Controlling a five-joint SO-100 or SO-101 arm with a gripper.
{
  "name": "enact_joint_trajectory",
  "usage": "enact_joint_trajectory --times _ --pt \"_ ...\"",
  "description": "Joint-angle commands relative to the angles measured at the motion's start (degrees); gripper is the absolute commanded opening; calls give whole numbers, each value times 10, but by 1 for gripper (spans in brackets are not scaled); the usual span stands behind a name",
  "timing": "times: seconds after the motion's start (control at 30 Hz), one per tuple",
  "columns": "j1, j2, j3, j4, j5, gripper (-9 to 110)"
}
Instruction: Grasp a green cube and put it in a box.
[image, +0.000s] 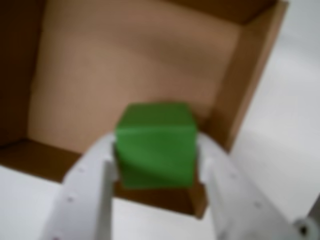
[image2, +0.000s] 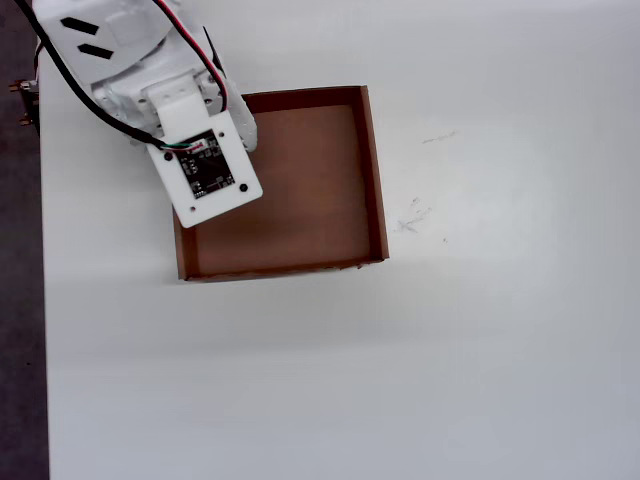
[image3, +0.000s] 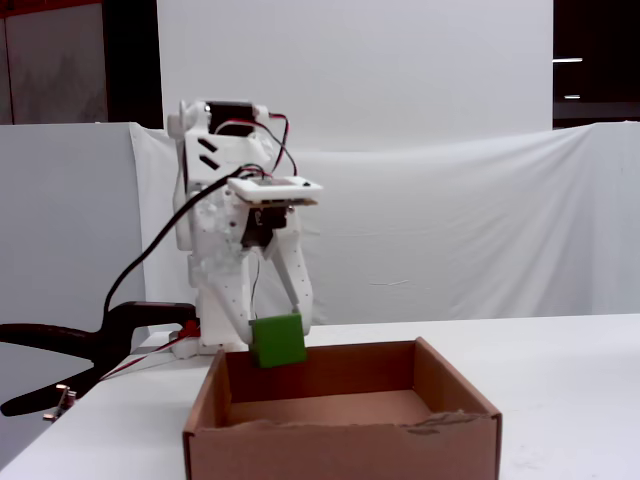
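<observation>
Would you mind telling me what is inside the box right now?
The box shows only bare brown floor. The green cube is gripped between the white fingers, above the wall. In the overhead view the arm covers the box's upper-left corner, so that part is unseen.

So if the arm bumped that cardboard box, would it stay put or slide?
It would probably slide: the box looks like thin cardboard with low walls, resting empty on a smooth white table. It likely wouldn't tip, being wide and shallow. The torn front rim suggests its walls bend easily. The tool holds the green cube above it.
</observation>
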Motion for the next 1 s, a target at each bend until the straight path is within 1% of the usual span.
enact_joint_trajectory --times 0.0,0.3,0.97 --pt "4 -7 0 -20 -10 10" --pt "-3 -49 28 -65 -11 10" --pt "-41 -105 33 -76 -11 10"
